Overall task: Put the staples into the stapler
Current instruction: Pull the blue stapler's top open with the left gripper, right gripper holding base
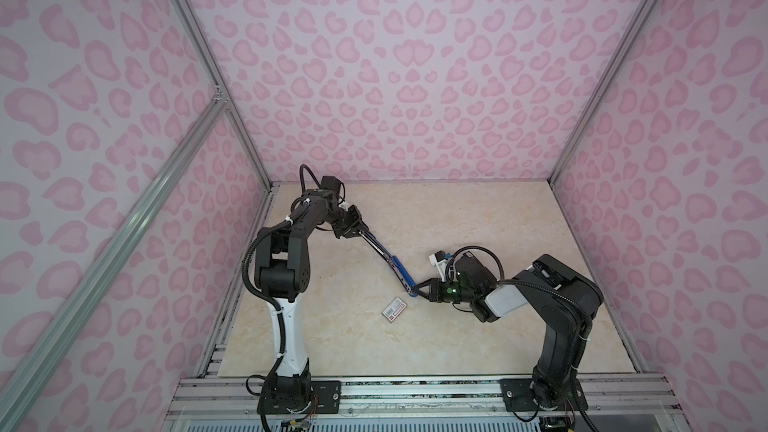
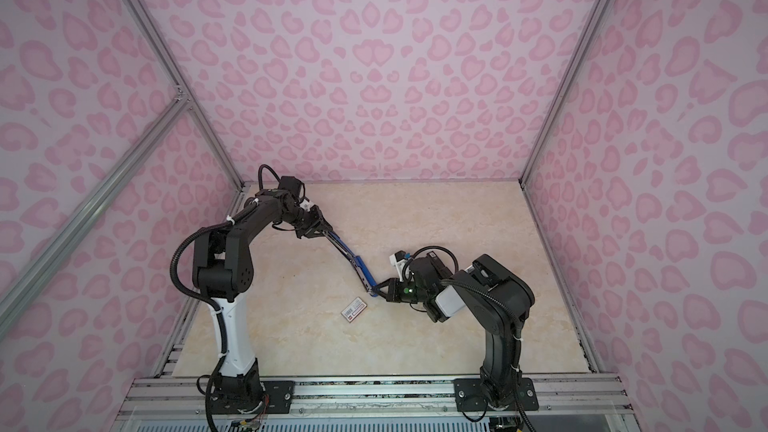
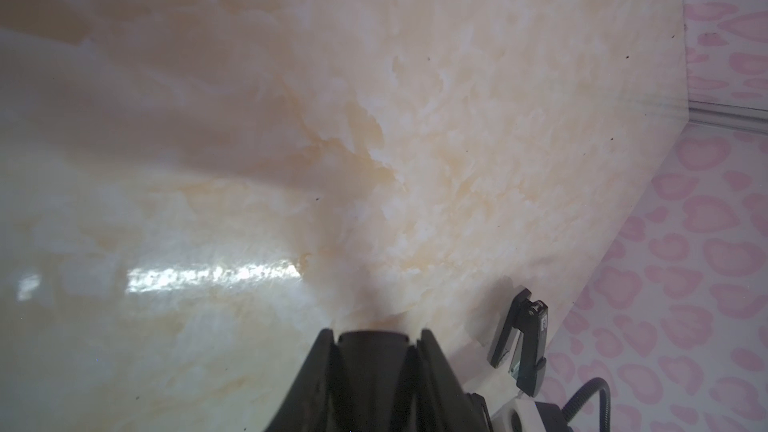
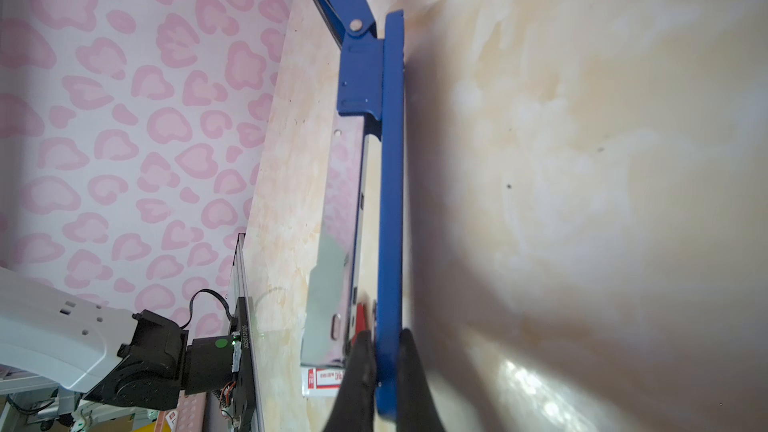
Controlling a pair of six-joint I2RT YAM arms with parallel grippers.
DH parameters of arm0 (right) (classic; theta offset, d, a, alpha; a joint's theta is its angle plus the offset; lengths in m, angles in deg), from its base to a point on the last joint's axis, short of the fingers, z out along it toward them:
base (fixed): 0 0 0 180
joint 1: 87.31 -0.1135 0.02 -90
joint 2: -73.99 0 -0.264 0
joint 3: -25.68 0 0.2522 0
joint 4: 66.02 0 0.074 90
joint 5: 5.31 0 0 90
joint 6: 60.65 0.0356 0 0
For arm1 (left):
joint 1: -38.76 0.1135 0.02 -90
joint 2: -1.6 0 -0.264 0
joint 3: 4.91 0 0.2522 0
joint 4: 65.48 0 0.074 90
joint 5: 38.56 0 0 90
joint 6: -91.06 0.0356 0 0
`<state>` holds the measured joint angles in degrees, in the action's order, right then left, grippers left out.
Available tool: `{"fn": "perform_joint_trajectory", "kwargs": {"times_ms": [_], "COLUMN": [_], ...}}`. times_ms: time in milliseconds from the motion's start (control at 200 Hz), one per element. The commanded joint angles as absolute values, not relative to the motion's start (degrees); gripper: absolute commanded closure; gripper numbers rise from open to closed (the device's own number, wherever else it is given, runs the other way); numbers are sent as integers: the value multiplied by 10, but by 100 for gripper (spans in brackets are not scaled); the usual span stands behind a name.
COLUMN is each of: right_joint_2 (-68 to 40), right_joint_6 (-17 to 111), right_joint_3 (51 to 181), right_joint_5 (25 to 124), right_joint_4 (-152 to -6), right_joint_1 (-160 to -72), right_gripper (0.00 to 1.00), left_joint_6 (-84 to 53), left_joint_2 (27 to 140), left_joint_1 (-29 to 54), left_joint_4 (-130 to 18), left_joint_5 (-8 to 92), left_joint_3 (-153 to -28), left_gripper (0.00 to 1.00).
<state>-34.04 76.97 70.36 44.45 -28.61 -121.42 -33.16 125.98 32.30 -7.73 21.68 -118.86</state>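
Observation:
A blue stapler hangs folded wide open between my two grippers in both top views. My left gripper is shut on the far end of its upper arm. In the left wrist view that end shows only as a dark block between the fingers of the left gripper. My right gripper is shut on the tip of the blue base, with the right gripper pinching it from both sides. The silver magazine rail lies bare beside the base. Loose staples show in no view.
A small white-and-red barcoded box lies on the marble table just in front of the stapler. A black clip-like thing stands by the right arm's white mount. Pink patterned walls close in three sides.

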Motion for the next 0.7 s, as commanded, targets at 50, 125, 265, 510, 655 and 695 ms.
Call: {"fn": "perform_joint_trajectory", "kwargs": {"times_ms": [50,125,265,510,655,695], "right_joint_2": [-350,-351,-354,-356,-356,-356], "right_joint_6": [779,780,780,784,784,784], "right_joint_3": [708,709,711,716,715,714], "right_joint_5": [454,452,450,450,450,450], "right_joint_4": [-290,-290,-293,-292,-292,-292], "right_joint_1": [-1212,-1212,-1211,-1211,-1211,-1211], "right_gripper": [100,100,100,100,100,100], "left_joint_6": [-295,-294,-292,-297,-299,-299], "left_joint_2": [1283,1294,1310,1316,1306,1302], "left_joint_1": [330,334,337,340,342,343], "left_joint_4": [-58,-55,-53,-55,-59,-61], "left_joint_5": [282,280,278,275,278,280], "left_joint_3": [-1209,-1217,-1228,-1234,-1234,-1236], "left_gripper": [88,87,82,58,44,41]}}
